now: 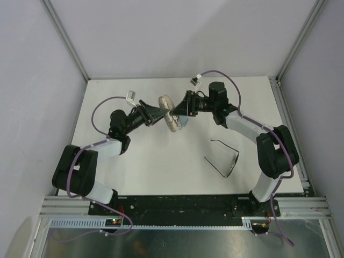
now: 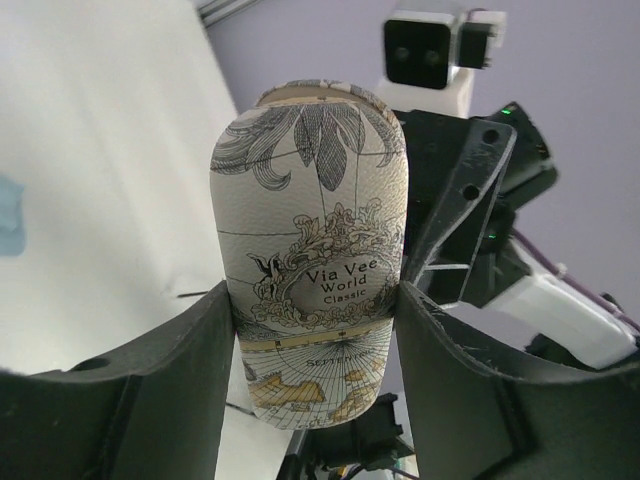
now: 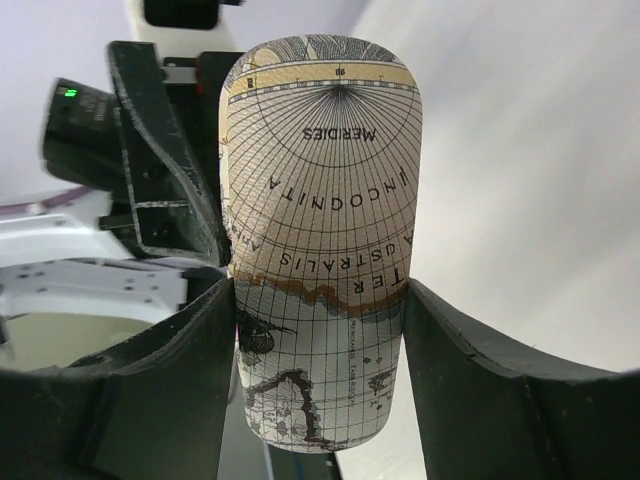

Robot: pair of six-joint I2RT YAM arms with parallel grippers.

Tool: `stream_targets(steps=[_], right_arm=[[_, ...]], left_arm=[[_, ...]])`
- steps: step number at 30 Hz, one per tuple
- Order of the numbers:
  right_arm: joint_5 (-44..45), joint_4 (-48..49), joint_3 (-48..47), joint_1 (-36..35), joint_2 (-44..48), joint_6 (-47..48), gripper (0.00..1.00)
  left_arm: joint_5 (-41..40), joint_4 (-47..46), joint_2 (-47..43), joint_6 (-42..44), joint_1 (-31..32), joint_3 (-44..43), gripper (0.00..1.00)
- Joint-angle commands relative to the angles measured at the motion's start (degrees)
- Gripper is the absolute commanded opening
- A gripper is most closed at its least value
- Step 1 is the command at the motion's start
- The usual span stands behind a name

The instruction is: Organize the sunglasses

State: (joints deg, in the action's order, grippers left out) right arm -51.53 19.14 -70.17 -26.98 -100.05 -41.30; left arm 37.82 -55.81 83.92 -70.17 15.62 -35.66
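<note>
Your left jaws and right jaws are both closed on the same thing: a map-printed glasses case (image 1: 170,121) lettered "Via Vee World Classic". It sits at about 12 o'clock from the middle of the table (image 1: 161,172). The arms meet there, the left reaching in from 9 o'clock and the right from 3 o'clock.

In your left wrist view the case (image 2: 310,250) stands upright, and the black fingers (image 2: 170,400) press its two sides, the jaws open only by its width. Your right wrist view shows the same grip from the opposite face of the case (image 3: 325,250).

A light blue cloth (image 1: 184,122) shows just beside the case at its 4 o'clock.

The sunglasses (image 1: 215,167) lie on the table at about 4 o'clock from the centre, well apart from both jaws, with nothing touching them.
</note>
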Motion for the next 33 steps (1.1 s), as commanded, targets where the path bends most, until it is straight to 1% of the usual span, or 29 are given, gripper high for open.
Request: stream_targets(steps=[1,5,7,10,12,15,17,19,26,33], right_arm=[[11.46,-14.27,-1.16,-2.93,1.36,13.83,0.17],[19.84,-20.96,-1.15,-5.16,0.54,19.13,0.18],[22.69,-23.33,-1.12,-6.15,-0.17,21.03,0.24],[24.77,-25.08,-1.11,-7.31,-1.31,22.75,0.28],[24.65,-25.39,-1.11,-7.61,-2.17,23.15,0.40],[19.58,-23.43,-0.46,-7.18,-2.72,22.33,0.67],[15.20,-20.06,0.86,-5.79,-2.55,20.27,0.78],[11.82,-17.43,2.26,-4.46,-2.06,18.38,0.84],[7.17,-17.33,5.14,-0.16,2.22,18.65,0.90],[2.59,-15.18,10.18,4.99,8.50,18.27,0.94]], left_arm=[[-3.12,2.15,1.67,6.03,2.45,0.73,0.31],[-7.54,7.91,3.20,11.01,3.83,1.23,0.30],[-10.06,11.60,4.13,13.85,4.58,0.93,0.30],[-12.94,15.02,5.90,17.00,5.68,0.75,0.30],[-14.02,15.82,7.29,17.97,6.10,0.92,0.30],[-14.13,16.05,9.09,18.56,6.37,1.27,0.29],[-13.53,16.08,9.60,18.79,6.36,1.44,0.29],[-12.70,16.02,9.29,19.25,6.36,1.42,0.29],[-10.57,16.08,4.02,21.00,6.29,1.88,0.29],[-7.05,16.09,-0.72,19.34,6.00,2.21,0.29]])
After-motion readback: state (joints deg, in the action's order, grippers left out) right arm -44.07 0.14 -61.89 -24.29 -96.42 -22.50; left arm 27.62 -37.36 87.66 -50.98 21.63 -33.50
